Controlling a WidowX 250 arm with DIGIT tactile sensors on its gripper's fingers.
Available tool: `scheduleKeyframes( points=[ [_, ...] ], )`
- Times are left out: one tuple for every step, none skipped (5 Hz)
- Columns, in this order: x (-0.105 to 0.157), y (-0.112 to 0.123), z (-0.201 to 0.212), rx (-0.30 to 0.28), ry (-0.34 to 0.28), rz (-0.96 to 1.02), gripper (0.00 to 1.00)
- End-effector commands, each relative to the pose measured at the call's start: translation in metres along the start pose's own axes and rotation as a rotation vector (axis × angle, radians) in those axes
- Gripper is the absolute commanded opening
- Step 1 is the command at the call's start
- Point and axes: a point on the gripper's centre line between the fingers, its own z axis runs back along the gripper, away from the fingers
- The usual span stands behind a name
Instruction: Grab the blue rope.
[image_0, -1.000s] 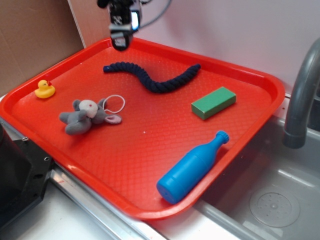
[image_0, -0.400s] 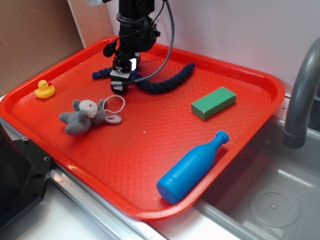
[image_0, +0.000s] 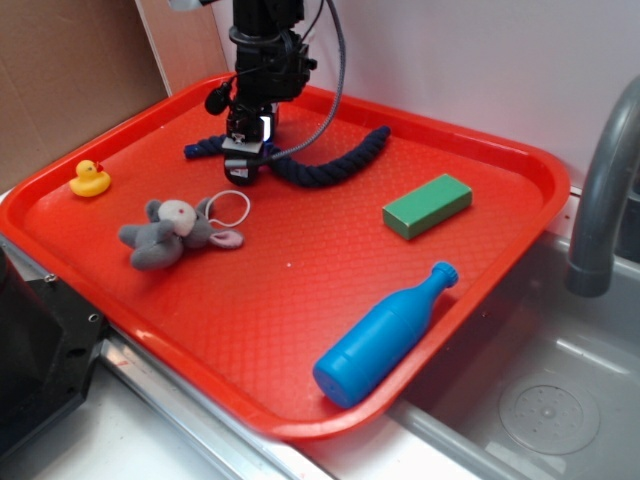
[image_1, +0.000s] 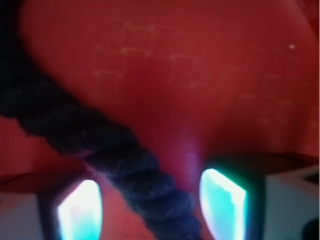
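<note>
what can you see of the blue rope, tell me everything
The rope is thick, dark navy, twisted strands, fuzzy-looking. It lies wavy at the tray's back, one end toward the left rim, the other curling up to the right. The gripper covers its middle; the wrist view shows it running between the open jaws, unclamped.

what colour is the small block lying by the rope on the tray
Green; the small rectangular block shows best in the exterior view, on the red plastic tray.

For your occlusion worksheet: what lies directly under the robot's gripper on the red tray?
The blue rope runs between the open jaws of the gripper, on the red tray. In the exterior view the arm hides that rope section.
</note>
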Motion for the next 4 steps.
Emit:
scheduleKeyframes(
  points=[
    [-0.005,-0.013,0.036,0.053,-0.050,0.199,0.00],
    [-0.015,-0.034,0.083,0.141,-0.071,0.468,0.00],
    [-0.018,-0.063,0.131,0.146,-0.159,0.723,0.00],
    [-0.032,-0.073,0.180,0.100,-0.252,0.839,0.00]
  ],
)
